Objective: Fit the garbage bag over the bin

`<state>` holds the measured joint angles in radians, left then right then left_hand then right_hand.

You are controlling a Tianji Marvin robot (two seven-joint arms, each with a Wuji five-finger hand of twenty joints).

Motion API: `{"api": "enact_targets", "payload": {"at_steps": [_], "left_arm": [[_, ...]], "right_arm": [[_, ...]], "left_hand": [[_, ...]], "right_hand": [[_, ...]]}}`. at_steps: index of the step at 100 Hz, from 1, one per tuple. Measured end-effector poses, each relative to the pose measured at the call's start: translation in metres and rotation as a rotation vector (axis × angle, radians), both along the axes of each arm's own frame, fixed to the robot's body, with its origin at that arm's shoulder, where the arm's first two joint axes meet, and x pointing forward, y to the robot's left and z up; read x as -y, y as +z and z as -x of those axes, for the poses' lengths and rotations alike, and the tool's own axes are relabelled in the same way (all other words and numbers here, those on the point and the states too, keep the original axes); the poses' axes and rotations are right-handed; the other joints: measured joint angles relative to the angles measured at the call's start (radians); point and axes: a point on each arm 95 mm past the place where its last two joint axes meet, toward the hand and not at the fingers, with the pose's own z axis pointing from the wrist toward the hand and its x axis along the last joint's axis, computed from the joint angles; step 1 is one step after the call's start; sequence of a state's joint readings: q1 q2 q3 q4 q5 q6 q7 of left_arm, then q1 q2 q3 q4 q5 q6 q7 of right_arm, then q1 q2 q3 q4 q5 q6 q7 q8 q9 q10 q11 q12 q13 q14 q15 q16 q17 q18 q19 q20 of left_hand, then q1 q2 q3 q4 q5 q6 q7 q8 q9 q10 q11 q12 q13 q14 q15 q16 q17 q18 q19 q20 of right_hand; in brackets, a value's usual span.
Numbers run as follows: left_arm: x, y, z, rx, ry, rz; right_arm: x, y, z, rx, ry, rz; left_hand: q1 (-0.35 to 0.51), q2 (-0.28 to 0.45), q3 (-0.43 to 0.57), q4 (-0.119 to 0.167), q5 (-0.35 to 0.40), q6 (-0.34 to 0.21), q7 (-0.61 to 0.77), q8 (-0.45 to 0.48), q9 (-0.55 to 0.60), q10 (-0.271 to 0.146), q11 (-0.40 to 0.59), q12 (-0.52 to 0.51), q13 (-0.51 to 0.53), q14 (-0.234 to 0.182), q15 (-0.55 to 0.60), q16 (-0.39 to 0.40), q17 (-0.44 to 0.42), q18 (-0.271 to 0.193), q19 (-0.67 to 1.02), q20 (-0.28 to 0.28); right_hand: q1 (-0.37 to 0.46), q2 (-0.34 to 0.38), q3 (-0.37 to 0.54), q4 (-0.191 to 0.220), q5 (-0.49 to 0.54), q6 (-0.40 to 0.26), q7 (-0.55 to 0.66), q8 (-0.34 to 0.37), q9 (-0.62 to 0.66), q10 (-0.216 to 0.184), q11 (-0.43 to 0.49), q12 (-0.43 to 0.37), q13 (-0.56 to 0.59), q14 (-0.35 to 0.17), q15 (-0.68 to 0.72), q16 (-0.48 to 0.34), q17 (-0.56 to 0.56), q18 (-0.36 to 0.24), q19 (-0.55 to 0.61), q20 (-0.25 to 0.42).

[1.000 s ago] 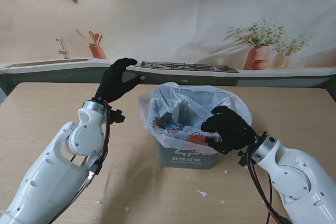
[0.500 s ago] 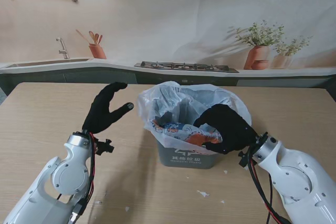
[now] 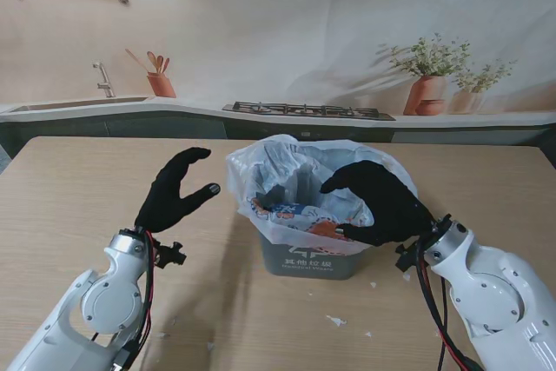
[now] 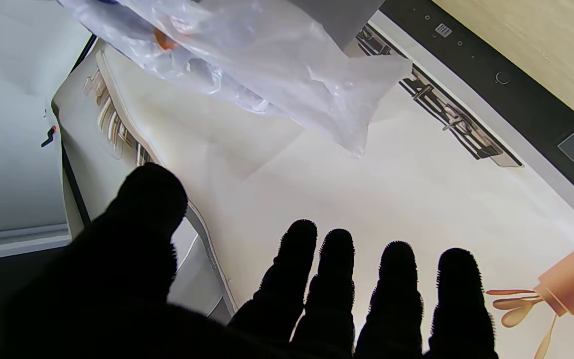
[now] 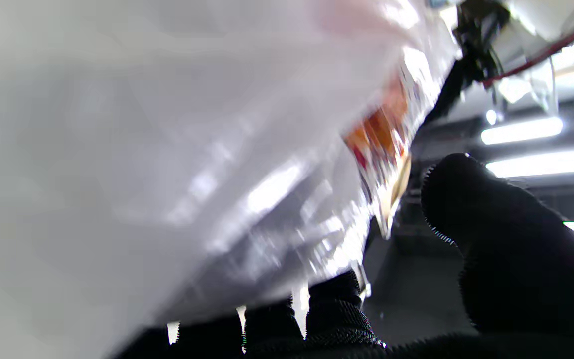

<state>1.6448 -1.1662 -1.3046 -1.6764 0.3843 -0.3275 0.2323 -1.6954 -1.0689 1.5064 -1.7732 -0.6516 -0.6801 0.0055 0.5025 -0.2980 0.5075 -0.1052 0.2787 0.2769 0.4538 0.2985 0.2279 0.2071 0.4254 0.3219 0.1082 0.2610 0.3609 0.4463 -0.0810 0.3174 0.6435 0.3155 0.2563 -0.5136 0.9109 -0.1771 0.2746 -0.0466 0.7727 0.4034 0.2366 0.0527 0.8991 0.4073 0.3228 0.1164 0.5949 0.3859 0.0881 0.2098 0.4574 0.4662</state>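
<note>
A grey bin (image 3: 300, 260) stands mid-table with a translucent white garbage bag (image 3: 295, 167) in it; the bag's mouth is rumpled and draped over the rim, with colourful litter showing inside. My left hand (image 3: 174, 193) hovers open to the left of the bin, apart from the bag. In the left wrist view the bag (image 4: 267, 75) hangs beyond my spread fingers (image 4: 396, 289). My right hand (image 3: 378, 202) arches over the bin's right rim, fingers and thumb wide apart around the bag edge. The right wrist view shows the bag (image 5: 167, 149) blurred close against my fingers (image 5: 337, 309).
Small white scraps (image 3: 335, 321) lie on the wooden table (image 3: 78, 188) near me, in front of the bin. A printed kitchen backdrop (image 3: 304, 110) with stove, sink and plant pots runs along the table's far edge.
My left hand dropped from beside the bin's far-left rim back toward me. My right hand, earlier closed on the bag's right edge, spread its fingers and rose slightly.
</note>
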Motion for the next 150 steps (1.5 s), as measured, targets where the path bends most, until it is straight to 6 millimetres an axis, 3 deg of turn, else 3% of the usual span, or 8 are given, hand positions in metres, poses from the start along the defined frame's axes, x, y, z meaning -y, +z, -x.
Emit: {"api": "enact_targets", "payload": {"at_steps": [18,26,37,55,63,93,113,150], "left_arm": [[-0.001,0.0,0.002,0.002,-0.019,0.009],[-0.003,-0.001,0.004,-0.007,-0.034,0.022],[-0.005,-0.001,0.007,-0.017,-0.037,0.04],[-0.011,-0.005,0.011,-0.076,-0.039,0.063],[-0.013,-0.009,0.011,-0.124,-0.03,0.107],[-0.017,-0.028,0.004,-0.168,-0.037,0.064],[-0.019,-0.036,-0.003,-0.197,-0.053,0.062],[-0.018,-0.035,-0.001,-0.193,-0.047,0.07]], "right_arm": [[0.003,0.015,0.006,0.035,-0.014,-0.094],[0.008,0.023,0.016,0.067,-0.037,-0.145],[0.017,0.031,0.034,0.042,-0.083,-0.261],[0.041,0.023,0.055,0.014,-0.203,-0.368],[0.05,0.014,0.062,-0.028,-0.259,-0.391],[0.079,-0.028,0.072,-0.195,-0.466,-0.511],[0.081,-0.049,0.067,-0.279,-0.493,-0.465],[0.074,-0.053,0.061,-0.304,-0.501,-0.489]], "left_hand": [[-0.013,0.0,-0.034,0.0,-0.012,-0.001,-0.005,-0.003,0.0,0.0,-0.036,-0.014,0.0,0.0,-0.014,0.0,0.0,0.0,0.0,0.0],[-0.024,0.0,-0.03,0.0,-0.014,-0.002,-0.018,-0.01,-0.001,0.0,-0.059,-0.026,0.0,-0.001,-0.025,0.0,0.001,0.0,0.0,0.0],[-0.026,0.0,-0.037,0.0,-0.027,-0.002,-0.037,-0.015,-0.004,0.0,-0.09,-0.048,0.0,-0.001,-0.047,-0.001,0.001,0.004,0.0,0.0],[-0.037,0.001,-0.083,0.024,-0.05,-0.005,-0.051,-0.029,-0.006,0.0,-0.132,-0.066,-0.002,0.004,-0.089,-0.013,0.007,0.154,-0.023,-0.007],[-0.037,0.001,-0.086,0.025,-0.061,-0.005,-0.052,-0.034,-0.006,0.001,-0.137,-0.074,-0.004,0.012,-0.099,-0.013,0.016,0.185,-0.051,-0.02],[-0.037,0.001,-0.086,0.026,-0.063,-0.005,-0.053,-0.038,-0.006,0.001,-0.135,-0.075,-0.013,0.012,-0.102,-0.013,0.034,0.18,-0.053,-0.021],[-0.036,0.001,-0.086,0.026,-0.062,-0.003,-0.064,-0.042,-0.006,0.001,-0.124,-0.075,-0.013,0.012,-0.098,-0.013,0.028,0.167,-0.053,-0.021],[-0.036,0.001,-0.086,0.026,-0.061,0.008,-0.087,-0.05,-0.006,0.001,-0.124,-0.075,-0.013,0.012,-0.098,-0.013,0.012,0.141,-0.052,-0.008]], "right_hand": [[-0.05,0.121,-0.147,0.0,-0.089,0.001,-0.045,-0.032,-0.035,-0.009,-0.097,-0.048,-0.048,-0.011,-0.061,-0.03,-0.011,-0.01,-0.04,0.058],[-0.052,0.175,-0.214,0.03,-0.113,0.002,-0.062,-0.056,-0.035,-0.009,-0.153,-0.067,-0.05,-0.022,-0.085,-0.046,-0.015,-0.011,-0.054,0.071],[-0.05,0.206,-0.252,0.03,-0.124,0.041,-0.08,-0.09,-0.036,-0.008,-0.213,-0.091,-0.074,-0.033,-0.134,-0.07,-0.035,-0.023,-0.067,0.075],[-0.049,0.207,-0.254,0.03,-0.124,0.105,-0.076,-0.128,-0.036,0.031,-0.226,-0.093,-0.085,-0.033,-0.152,-0.083,-0.041,-0.024,-0.076,0.084],[-0.049,0.207,-0.244,0.03,-0.119,0.121,-0.059,-0.15,-0.036,0.042,-0.205,-0.077,-0.085,-0.032,-0.161,-0.084,-0.036,-0.024,-0.077,0.086],[-0.048,0.218,-0.08,0.031,0.039,0.184,-0.07,-0.177,0.043,0.114,-0.166,-0.065,-0.037,0.012,-0.2,-0.104,-0.016,-0.019,-0.078,0.095],[-0.048,0.218,-0.069,0.031,0.054,0.19,-0.081,-0.177,0.053,0.115,-0.169,-0.065,-0.022,0.015,-0.202,-0.107,-0.013,-0.018,-0.078,0.095],[-0.048,0.218,-0.069,0.031,0.054,0.191,-0.083,-0.177,0.061,0.115,-0.17,-0.065,-0.022,0.015,-0.202,-0.107,-0.012,-0.018,-0.078,0.095]]}}
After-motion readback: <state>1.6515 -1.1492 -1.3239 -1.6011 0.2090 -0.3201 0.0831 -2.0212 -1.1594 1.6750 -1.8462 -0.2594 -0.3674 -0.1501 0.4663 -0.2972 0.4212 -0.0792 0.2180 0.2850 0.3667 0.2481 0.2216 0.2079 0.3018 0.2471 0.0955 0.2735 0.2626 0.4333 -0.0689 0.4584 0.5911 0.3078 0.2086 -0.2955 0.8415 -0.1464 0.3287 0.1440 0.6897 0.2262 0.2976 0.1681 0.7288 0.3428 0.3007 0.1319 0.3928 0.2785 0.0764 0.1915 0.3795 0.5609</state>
